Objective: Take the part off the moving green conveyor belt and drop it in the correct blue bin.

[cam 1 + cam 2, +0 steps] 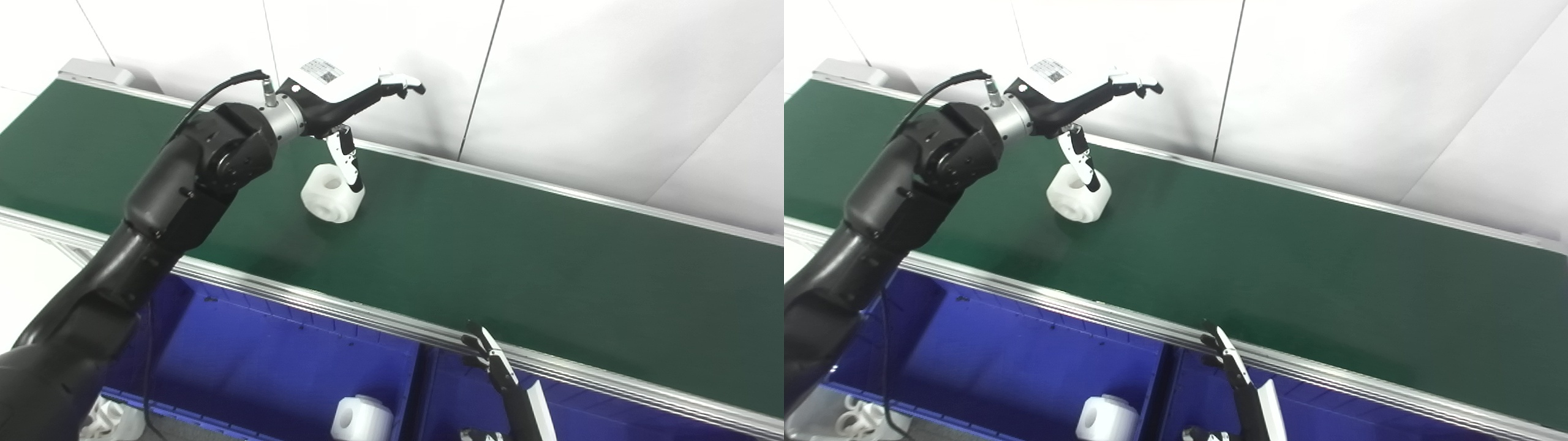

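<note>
A white cylindrical part (pixel 331 194) with a round hole lies on the green conveyor belt (pixel 490 245) left of centre. My left hand (pixel 343 98) hovers just above and behind it, open, fingers stretched toward the wall and the thumb (pixel 345 158) hanging down against the part's right side. Only the upper fingers of my right hand (pixel 499 380) show, at the bottom edge in front of the belt's near rail; they look extended. Below the belt sit two blue bins: the left bin (pixel 275 367) and the right bin (pixel 582 422).
The left bin holds a similar white part (pixel 361 419). More white parts (pixel 113 419) lie outside it at the lower left. An aluminium rail (pixel 367 318) edges the belt's near side, and a white panelled wall stands close behind the far side.
</note>
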Robot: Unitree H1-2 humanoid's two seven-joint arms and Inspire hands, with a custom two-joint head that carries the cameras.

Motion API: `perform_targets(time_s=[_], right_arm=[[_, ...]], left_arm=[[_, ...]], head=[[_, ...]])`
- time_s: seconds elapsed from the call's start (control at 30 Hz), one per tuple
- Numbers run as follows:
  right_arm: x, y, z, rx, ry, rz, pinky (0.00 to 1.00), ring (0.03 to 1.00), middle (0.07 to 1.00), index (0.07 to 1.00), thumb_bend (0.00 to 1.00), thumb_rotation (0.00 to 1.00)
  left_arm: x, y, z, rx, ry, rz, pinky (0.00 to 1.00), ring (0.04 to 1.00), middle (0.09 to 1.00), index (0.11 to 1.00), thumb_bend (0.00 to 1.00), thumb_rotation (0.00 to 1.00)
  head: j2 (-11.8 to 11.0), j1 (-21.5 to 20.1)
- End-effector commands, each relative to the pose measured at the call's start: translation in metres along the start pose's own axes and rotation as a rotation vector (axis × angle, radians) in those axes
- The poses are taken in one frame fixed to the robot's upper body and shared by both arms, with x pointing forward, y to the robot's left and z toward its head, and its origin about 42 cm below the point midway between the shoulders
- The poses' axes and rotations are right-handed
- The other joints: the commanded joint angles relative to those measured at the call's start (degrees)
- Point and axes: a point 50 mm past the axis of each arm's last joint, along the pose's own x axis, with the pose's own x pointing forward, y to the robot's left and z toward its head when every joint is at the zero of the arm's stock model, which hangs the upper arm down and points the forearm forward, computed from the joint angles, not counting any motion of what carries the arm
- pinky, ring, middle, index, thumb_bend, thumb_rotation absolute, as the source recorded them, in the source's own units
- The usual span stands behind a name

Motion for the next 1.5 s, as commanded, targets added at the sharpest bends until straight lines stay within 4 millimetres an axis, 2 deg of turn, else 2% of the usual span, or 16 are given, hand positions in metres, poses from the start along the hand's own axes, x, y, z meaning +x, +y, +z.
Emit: perform_targets(time_s=[0.0, 0.3, 0.5, 0.63, 0.77, 0.9, 1.0, 1.17, 1.37, 1.47], right_arm=[[0.002, 0.001, 0.01, 0.028, -0.073, -0.001, 0.74, 0.873, 0.932, 0.926, 0.86, 0.92], [-0.001, 0.003, 0.012, 0.037, -0.074, -0.001, 0.74, 0.873, 0.931, 0.921, 0.86, 0.92], [-0.001, 0.005, 0.013, 0.052, -0.07, -0.004, 0.74, 0.873, 0.93, 0.915, 0.89, 0.92], [-0.001, 0.007, 0.015, 0.06, -0.072, -0.003, 0.74, 0.873, 0.928, 0.915, 0.89, 0.92], [-0.001, 0.008, 0.016, 0.06, -0.073, -0.001, 0.74, 0.868, 0.924, 0.918, 0.89, 0.92], [0.0, 0.01, 0.016, 0.059, -0.075, -0.001, 0.73, 0.871, 0.927, 0.919, 0.88, 0.91], [0.001, 0.012, 0.016, 0.053, -0.077, 0.002, 0.73, 0.873, 0.929, 0.921, 0.87, 0.92], [0.004, 0.015, 0.017, 0.057, -0.082, 0.001, 0.74, 0.867, 0.927, 0.916, 0.87, 0.91], [0.004, 0.017, 0.02, 0.053, -0.091, -0.004, 0.76, 0.866, 0.918, 0.905, 0.88, 0.92], [0.003, 0.017, 0.02, 0.05, -0.091, -0.005, 0.78, 0.877, 0.915, 0.899, 0.89, 0.92]], left_arm=[[0.005, 0.025, -0.007, 0.065, 0.006, 0.031, 0.71, 0.819, 0.833, 0.86, 1.0, 0.21], [0.018, 0.004, -0.004, 0.006, 0.026, -0.106, 0.75, 0.867, 0.859, 0.869, 1.0, 0.27], [0.022, -0.008, 0.002, -0.005, 0.034, -0.137, 0.75, 0.872, 0.865, 0.866, 1.0, 0.32], [0.027, -0.027, 0.009, -0.056, 0.05, -0.097, 0.71, 0.861, 0.859, 0.866, 1.0, 0.31], [0.035, -0.048, 0.026, -0.13, 0.075, -0.053, 0.71, 0.855, 0.855, 0.869, 1.0, 0.27], [0.046, -0.062, 0.043, -0.177, 0.073, -0.054, 0.73, 0.859, 0.858, 0.873, 1.0, 0.32], [0.056, -0.072, 0.055, -0.185, 0.047, -0.05, 0.71, 0.843, 0.844, 0.856, 1.0, 0.32], [0.068, -0.084, 0.061, -0.163, 0.041, -0.021, 0.7, 0.803, 0.794, 0.785, 1.0, 0.21], [0.076, -0.103, 0.063, -0.143, 0.039, 0.012, 0.61, 0.712, 0.709, 0.672, 0.98, 0.11], [0.077, -0.11, 0.064, -0.096, 0.03, 0.025, 0.57, 0.657, 0.661, 0.612, 0.89, 0.03]], head=[[0.0, -0.1], [0.3, -0.8], [0.3, -1.5], [0.5, -2.1], [0.5, -2.2], [0.4, -2.5], [0.3, -2.6], [0.2, -3.0], [0.2, -3.6], [0.1, -3.7]])
